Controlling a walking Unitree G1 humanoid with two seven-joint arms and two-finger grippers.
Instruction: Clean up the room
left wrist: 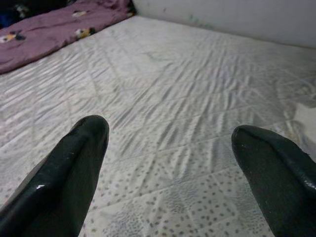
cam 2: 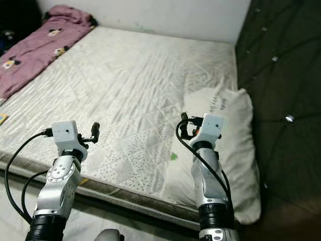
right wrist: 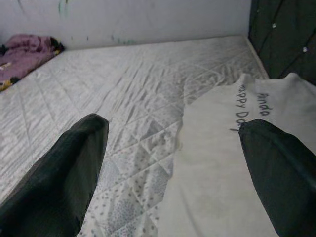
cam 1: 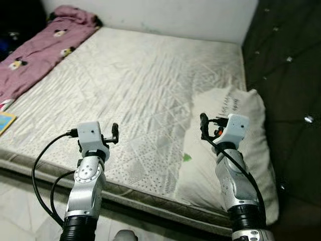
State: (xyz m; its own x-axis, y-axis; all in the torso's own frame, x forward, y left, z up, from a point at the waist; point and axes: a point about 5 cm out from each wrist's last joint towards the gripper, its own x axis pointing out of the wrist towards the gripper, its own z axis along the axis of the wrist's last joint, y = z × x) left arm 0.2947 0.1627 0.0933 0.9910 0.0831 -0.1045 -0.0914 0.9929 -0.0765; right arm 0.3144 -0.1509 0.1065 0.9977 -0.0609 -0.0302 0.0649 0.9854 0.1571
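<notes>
A wide bed with a bare white quilted mattress (cam 1: 135,75) lies before me. A purple blanket (cam 1: 40,50) with small cartoon prints is bunched along its far left side. A white pillow (cam 1: 198,165) with dark lettering lies on the right side, against the headboard. My left gripper (cam 1: 114,133) is raised over the mattress's near edge, and the left wrist view shows it (left wrist: 170,143) open with nothing between the fingers. My right gripper (cam 1: 204,125) hovers above the pillow's near half. In the right wrist view it (right wrist: 173,143) is open and holds nothing.
A dark tufted headboard (cam 1: 286,60) walls off the right side. A white wall (cam 1: 165,15) runs behind the bed. A colourful flat item (cam 1: 5,120) lies at the left edge. Pale floor tiles (cam 1: 20,211) show below the bed's near edge.
</notes>
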